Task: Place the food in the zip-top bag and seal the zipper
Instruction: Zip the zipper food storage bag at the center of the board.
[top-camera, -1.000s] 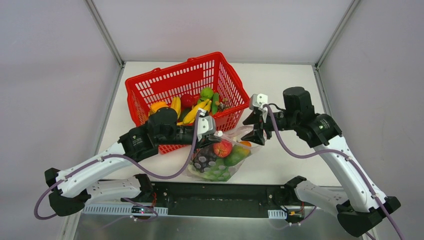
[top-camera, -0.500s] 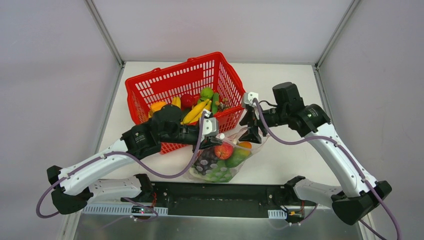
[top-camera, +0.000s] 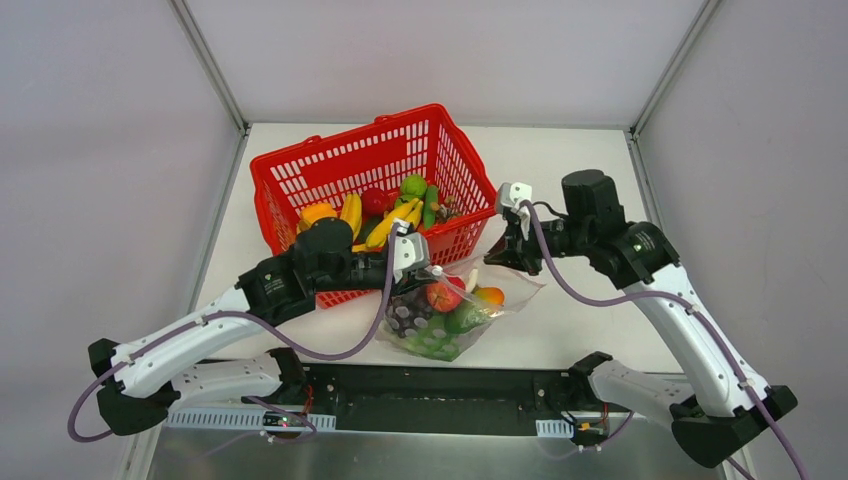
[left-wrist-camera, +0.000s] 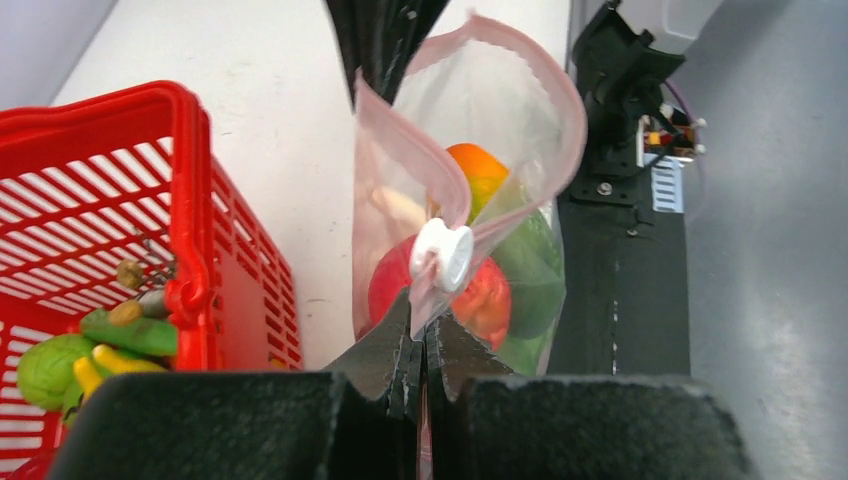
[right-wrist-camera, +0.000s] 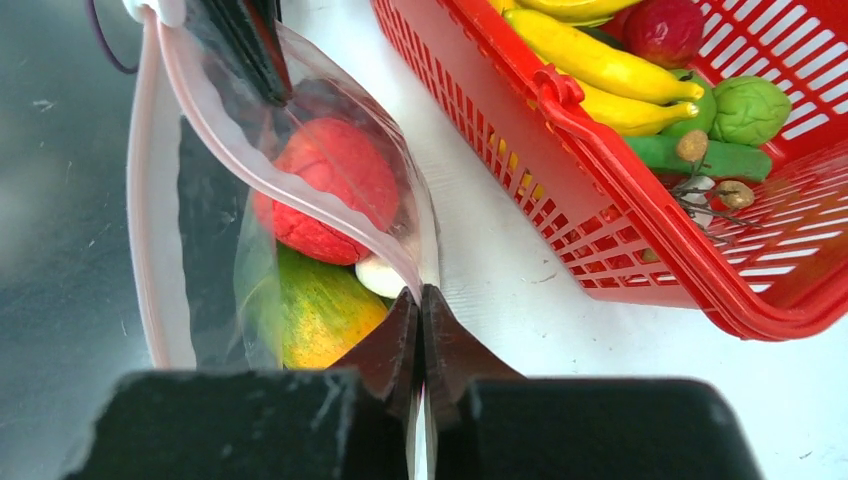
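The clear zip-top bag (top-camera: 450, 318) lies in front of the red basket, holding a red apple (left-wrist-camera: 478, 297), a mango (left-wrist-camera: 478, 170), purple grapes (top-camera: 408, 318), white garlic (right-wrist-camera: 378, 277) and green pieces. Its pink zipper (left-wrist-camera: 562, 112) gapes in an open loop, with the white slider (left-wrist-camera: 445, 253) at the left end. My left gripper (left-wrist-camera: 424, 338) is shut on that end of the mouth, just below the slider. My right gripper (right-wrist-camera: 421, 305) is shut on the back rim of the bag's mouth (top-camera: 497, 262). Bananas (right-wrist-camera: 590, 62), a cucumber (right-wrist-camera: 705, 157) and lettuce (right-wrist-camera: 752, 108) lie in the basket.
The red mesh basket (top-camera: 290, 165) stands just behind the bag, its near wall close to both grippers. The table's dark front rail (top-camera: 440, 385) runs right below the bag. White table shows to the right (top-camera: 580, 170) of the basket.
My right gripper was open beside the bag; it has closed on the back rim of the mouth and drawn it slightly rightward. The left gripper has kept its hold.
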